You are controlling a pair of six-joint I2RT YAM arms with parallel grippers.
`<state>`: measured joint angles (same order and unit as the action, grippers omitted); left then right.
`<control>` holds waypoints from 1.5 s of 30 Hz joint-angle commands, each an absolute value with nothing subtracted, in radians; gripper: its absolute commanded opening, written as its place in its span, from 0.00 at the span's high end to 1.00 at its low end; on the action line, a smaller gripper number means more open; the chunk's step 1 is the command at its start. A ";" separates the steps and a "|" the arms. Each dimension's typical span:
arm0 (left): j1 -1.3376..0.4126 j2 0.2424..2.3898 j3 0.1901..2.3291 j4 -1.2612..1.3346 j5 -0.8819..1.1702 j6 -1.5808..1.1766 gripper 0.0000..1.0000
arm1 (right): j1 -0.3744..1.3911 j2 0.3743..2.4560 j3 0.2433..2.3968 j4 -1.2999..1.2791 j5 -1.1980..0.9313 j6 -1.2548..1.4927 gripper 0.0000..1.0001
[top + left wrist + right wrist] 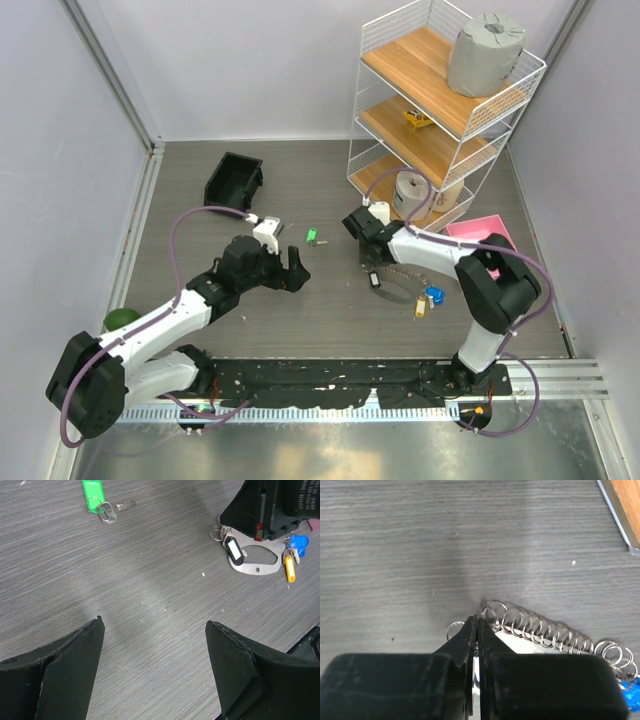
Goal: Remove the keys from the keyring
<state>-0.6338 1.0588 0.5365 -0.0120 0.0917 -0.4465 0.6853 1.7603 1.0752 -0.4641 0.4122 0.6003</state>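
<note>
Table, grey woodgrain. Keyring: silver loop, flat on the table in front of the right arm, right of centre, with its chain running along its far side. Keys, all on the ring: black key at its left end, blue key and yellow key side by side at its right end. Right gripper: down over the left end of the chain, fingers pressed together, tips just beside a small split ring; whether any wire is pinched between them cannot be told. Left gripper: fingers wide apart, nothing between them, over bare table well left of the keyring. Green-tagged key: lying alone between the two grippers, toward the far side. Shelf: white wire, wooden boards, far right corner. Black bin: far left of centre. Pink tray: at the foot of the shelf.
</note>
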 commanded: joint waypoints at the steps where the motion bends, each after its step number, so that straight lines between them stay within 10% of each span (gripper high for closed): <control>1: -0.632 1.091 0.580 0.046 0.164 -0.463 0.12 | 0.686 1.596 1.039 -0.462 0.377 0.601 0.95; 17: -0.689 1.108 0.620 0.334 0.406 -0.571 0.26 | 0.687 0.971 0.942 -0.474 0.163 0.568 0.95; 26: -0.753 0.991 0.601 0.370 0.419 -0.535 0.44 | 0.687 0.933 0.985 -0.540 0.118 0.693 0.94; 45: -0.974 0.956 0.522 0.601 0.184 -0.238 0.41 | 0.695 0.916 1.045 -0.552 0.055 0.767 0.95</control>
<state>-0.9646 0.9703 0.5217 0.5095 0.2852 -0.3313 0.6876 0.9413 0.9829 -0.5854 0.0883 0.7666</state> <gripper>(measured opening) 0.565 0.063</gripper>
